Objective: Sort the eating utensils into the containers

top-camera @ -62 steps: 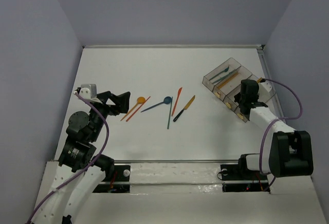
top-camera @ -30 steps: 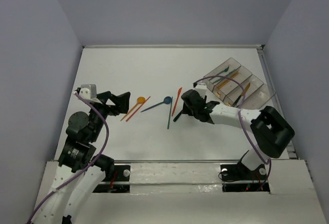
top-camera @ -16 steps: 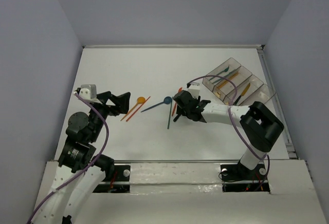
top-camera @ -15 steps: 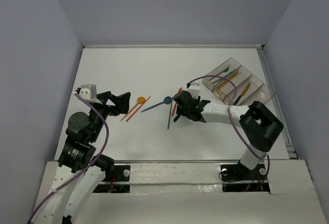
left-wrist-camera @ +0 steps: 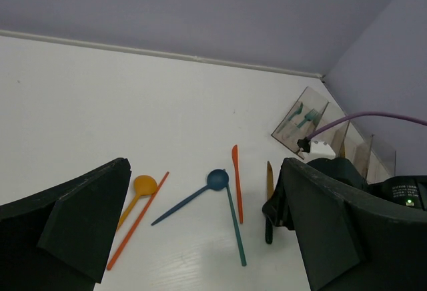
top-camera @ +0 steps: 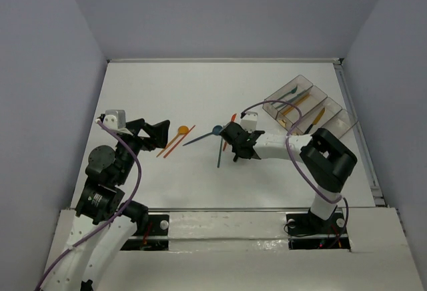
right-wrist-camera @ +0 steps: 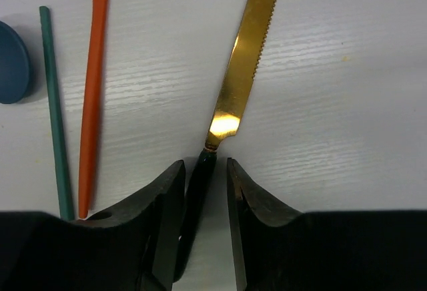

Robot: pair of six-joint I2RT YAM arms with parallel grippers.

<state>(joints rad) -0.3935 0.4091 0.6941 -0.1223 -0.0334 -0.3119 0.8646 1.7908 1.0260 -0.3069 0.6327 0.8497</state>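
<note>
Right tool [right-wrist-camera: 203, 167] straddles a gold knife [right-wrist-camera: 243, 71] on white table [right-wrist-camera: 347, 104], lilac walls [top-camera: 220, 11] around.

White surface [top-camera: 167, 91] carrying a gold-bladed knife [right-wrist-camera: 240, 84] straddled by the right gripper [right-wrist-camera: 205, 171], orange knife [right-wrist-camera: 93, 71], teal utensil [right-wrist-camera: 53, 104] and blue spoon [top-camera: 212, 131] just left of it, orange spoon [top-camera: 180, 131] farther left, clear containers [top-camera: 272, 106] to its right.

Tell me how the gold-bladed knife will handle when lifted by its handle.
Likely light and stiff: the knife is thin and flat. With the right gripper straddling just the dark handle, the long blade might pivot downward. Its glossy finish looks slippery.
</note>
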